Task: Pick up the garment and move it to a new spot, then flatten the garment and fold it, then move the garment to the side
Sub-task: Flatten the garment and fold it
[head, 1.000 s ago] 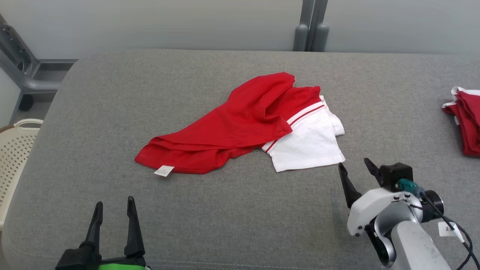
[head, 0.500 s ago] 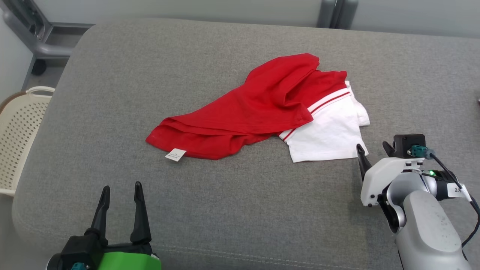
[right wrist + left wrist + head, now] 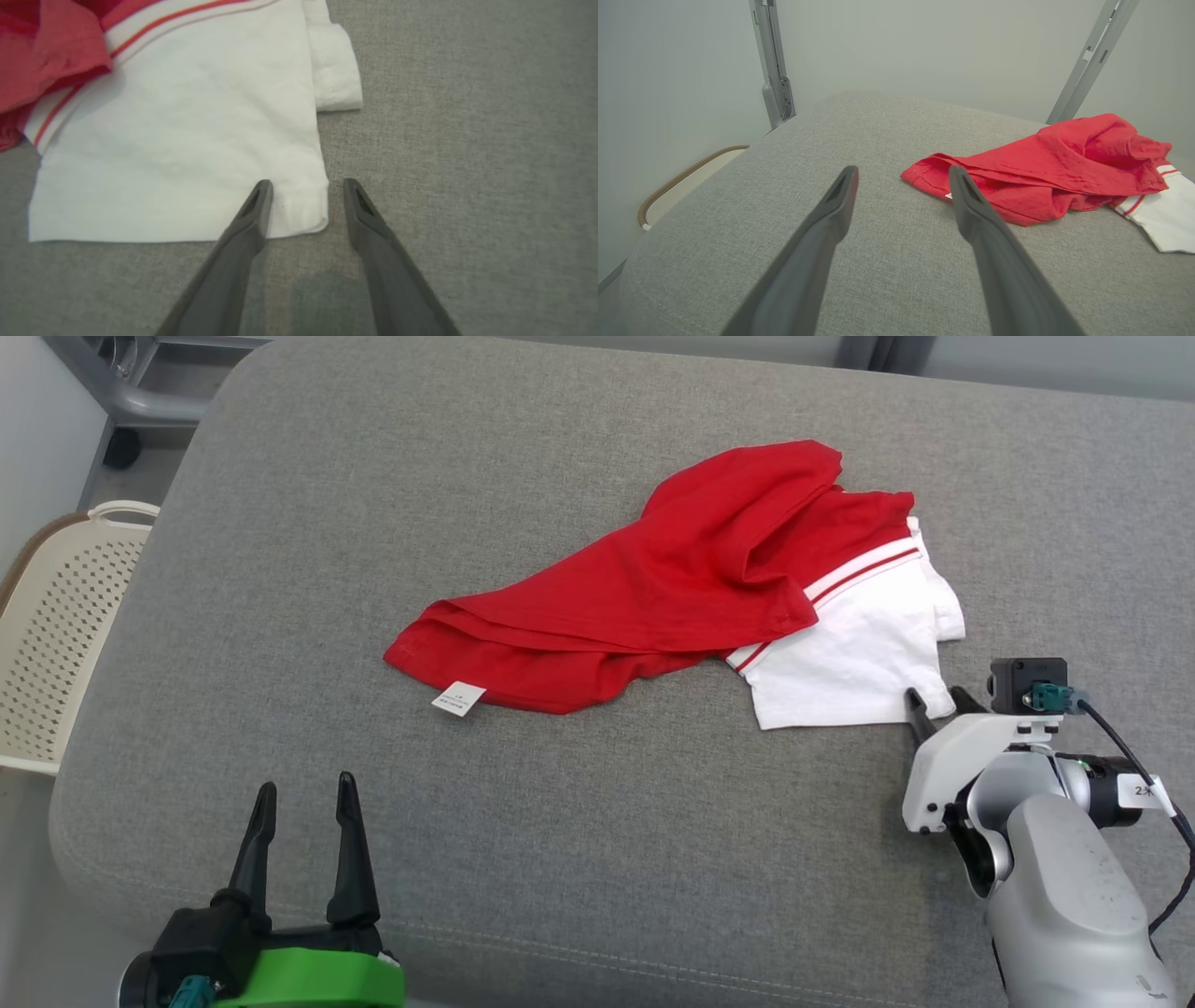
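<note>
The garment (image 3: pixel 653 607) lies crumpled on the grey cushioned surface (image 3: pixel 560 821): a red body, a white part (image 3: pixel 859 653) with red stripes at its right end, and a small white label (image 3: pixel 458 699) at its near left edge. My right gripper (image 3: pixel 935 698) is open at the white part's near right corner. In the right wrist view its two fingertips (image 3: pixel 307 183) straddle that hem corner (image 3: pixel 299 210) low over the fabric. My left gripper (image 3: pixel 308 784) stands open near the front edge, apart from the garment (image 3: pixel 1064 158); nothing is between its fingers (image 3: pixel 902 170).
A cream perforated basket (image 3: pixel 56 616) stands off the surface's left side. A grey metal frame (image 3: pixel 121 392) is on the floor at the back left. Bare grey cushion stretches in front of and to the left of the garment.
The head camera has swung, shifting the whole picture. My right gripper has moved forward from bare cushion to the white corner of the garment. The left gripper has kept its pose.
</note>
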Controlling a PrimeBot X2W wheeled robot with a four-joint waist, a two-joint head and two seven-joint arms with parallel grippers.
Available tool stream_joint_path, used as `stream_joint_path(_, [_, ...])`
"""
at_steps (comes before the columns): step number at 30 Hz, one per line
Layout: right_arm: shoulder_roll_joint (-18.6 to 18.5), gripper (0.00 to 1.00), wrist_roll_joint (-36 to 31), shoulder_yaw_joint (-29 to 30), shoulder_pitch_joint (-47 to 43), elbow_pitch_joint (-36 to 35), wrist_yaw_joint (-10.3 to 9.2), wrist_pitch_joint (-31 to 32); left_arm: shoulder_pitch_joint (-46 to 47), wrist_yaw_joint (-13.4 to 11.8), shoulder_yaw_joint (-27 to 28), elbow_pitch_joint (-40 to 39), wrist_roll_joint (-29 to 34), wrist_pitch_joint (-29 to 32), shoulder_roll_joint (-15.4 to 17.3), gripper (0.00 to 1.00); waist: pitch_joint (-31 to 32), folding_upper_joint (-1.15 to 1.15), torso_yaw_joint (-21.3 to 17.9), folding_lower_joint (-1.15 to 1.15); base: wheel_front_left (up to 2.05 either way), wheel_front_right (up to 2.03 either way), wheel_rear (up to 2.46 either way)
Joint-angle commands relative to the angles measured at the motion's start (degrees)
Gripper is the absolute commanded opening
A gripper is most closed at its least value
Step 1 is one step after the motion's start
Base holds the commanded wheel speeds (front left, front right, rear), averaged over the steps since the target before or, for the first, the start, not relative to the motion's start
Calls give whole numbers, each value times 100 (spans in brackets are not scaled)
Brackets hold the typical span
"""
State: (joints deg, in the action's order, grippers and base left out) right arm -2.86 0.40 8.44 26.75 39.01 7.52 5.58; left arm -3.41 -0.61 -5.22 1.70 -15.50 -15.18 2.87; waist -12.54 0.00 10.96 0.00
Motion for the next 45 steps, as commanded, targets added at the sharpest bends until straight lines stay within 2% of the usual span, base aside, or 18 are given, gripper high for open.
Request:
stream_joint_path(1, [-6,0,17,6,3,147,-7,-9,111,-45,24,-1,-24,4,7,100,-7,0,-9,0,0,0,0])
stream_joint_path(6, [-27,0,3,179,-1,215,-10,-203,83,-64,55,34,-49,4,7,100,50,0,-78,0,0,0,0])
stream_joint_path(10, [-25,0,-200,547,-118,143,-10,-372,41,-64,74,43,-54,4,7,100,149,0,-185,0,0,0,0])
stream_joint_path(12, [-22,0,-321,836,-232,38,-10,-390,0,-67,91,53,-61,4,7,100,225,0,-261,0,0,0,0])
stream_joint_path(19, [-18,0,-408,1215,-543,-228,-10,-299,-70,-66,121,41,-45,4,7,100,319,0,-412,0,0,0,0])
stream_joint_path(31, [-17,0,-179,1216,-1051,-503,-10,-126,-72,-11,136,86,14,4,7,100,431,0,-558,0,0,0,0])
stream_joint_path(32, [-17,27,-164,1200,-1071,-507,-10,-129,-75,-10,139,93,19,4,7,100,447,0,-560,0,0,0,0])
stream_joint_path(33, [-17,100,-163,1184,-1102,-509,-9,-138,-86,-8,146,105,32,4,7,100,469,0,-561,0,0,0,0])
stream_joint_path(40, [-13,100,13,1139,-1285,-595,-9,-544,-181,-74,203,286,141,4,7,100,650,0,-567,0,0,0,0])
stream_joint_path(45, [-11,100,219,779,-1501,-737,-8,-1102,-230,-99,247,520,236,4,8,100,858,0,-589,0,0,0,0])
